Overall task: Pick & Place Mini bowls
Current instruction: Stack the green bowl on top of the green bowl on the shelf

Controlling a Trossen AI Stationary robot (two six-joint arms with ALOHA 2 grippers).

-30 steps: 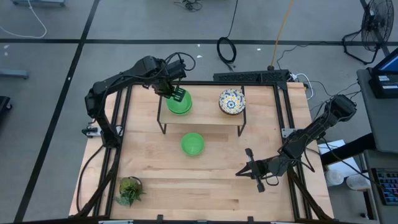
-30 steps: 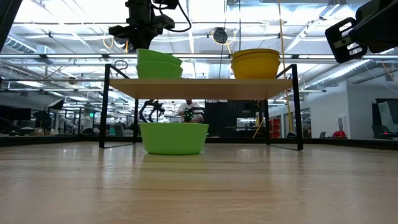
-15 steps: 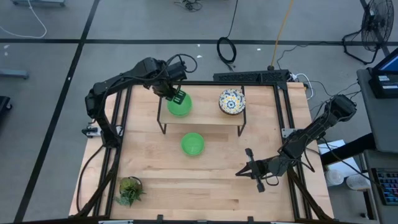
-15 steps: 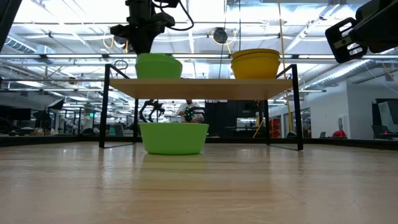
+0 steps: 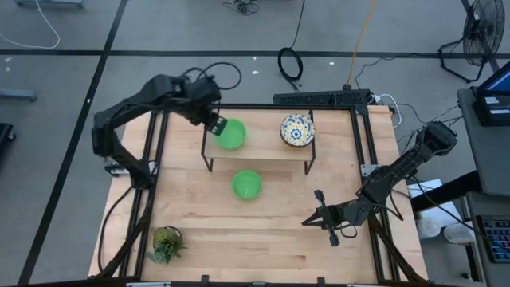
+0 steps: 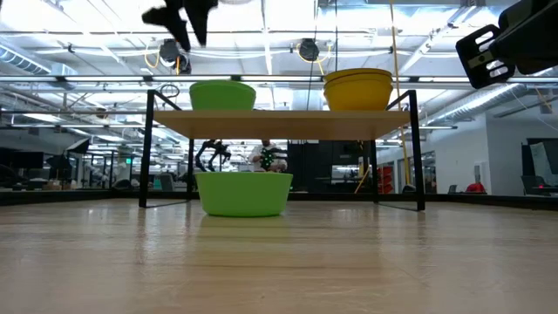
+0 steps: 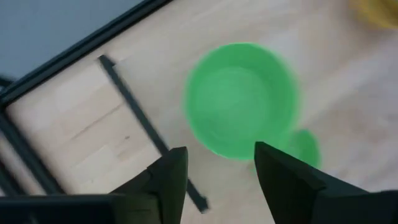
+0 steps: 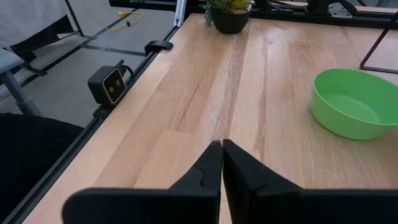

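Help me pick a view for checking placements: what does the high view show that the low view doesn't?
Only the high view shows the potted plant and the floral pattern inside the right bowl.

Only the low view shows that bowl's yellow outside and the room behind.

Both show the shelf, the green bowl on the shelf, the green bowl on the table, the shut right gripper, and the left gripper, open, clear of the shelf bowl.

a small potted plant [image 5: 166, 242] stands near one corner of the wooden bench [image 5: 199, 215]; a black-framed shelf [image 5: 259, 153] stands toward the far edge.
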